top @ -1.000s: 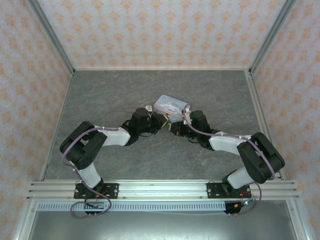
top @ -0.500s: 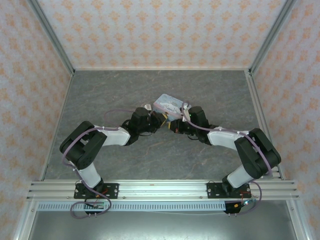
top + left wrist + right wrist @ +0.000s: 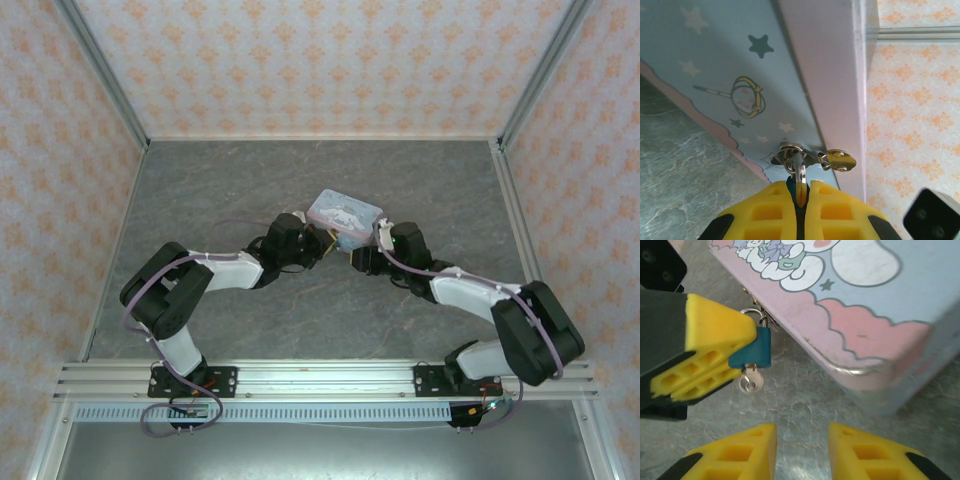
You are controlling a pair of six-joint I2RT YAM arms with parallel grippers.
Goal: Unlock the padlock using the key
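The tiny teal padlock [image 3: 752,347] hangs by its metal shackle [image 3: 799,170] from the hasp [image 3: 789,152] on the front of the pale-blue cartoon tin [image 3: 880,315]. My left gripper [image 3: 799,184] is shut on the padlock body, and its yellow fingers [image 3: 710,340] show from the side in the right wrist view. A small silver key [image 3: 750,381] sticks out of the padlock's underside. My right gripper [image 3: 802,452] is open, a short way back from the key, with bare table between its fingers. From above, the left gripper [image 3: 315,250] and right gripper [image 3: 358,258] face each other in front of the tin [image 3: 345,212].
The tin lies on a grey marbled tabletop [image 3: 230,190] enclosed by patterned walls. A metal rail [image 3: 320,378] runs along the near edge by the arm bases. Open floor lies left, right and behind the tin.
My right gripper has pulled back slightly from the padlock and its elbow has swung out to the right. The tin has shifted a little. The left gripper keeps its hold.
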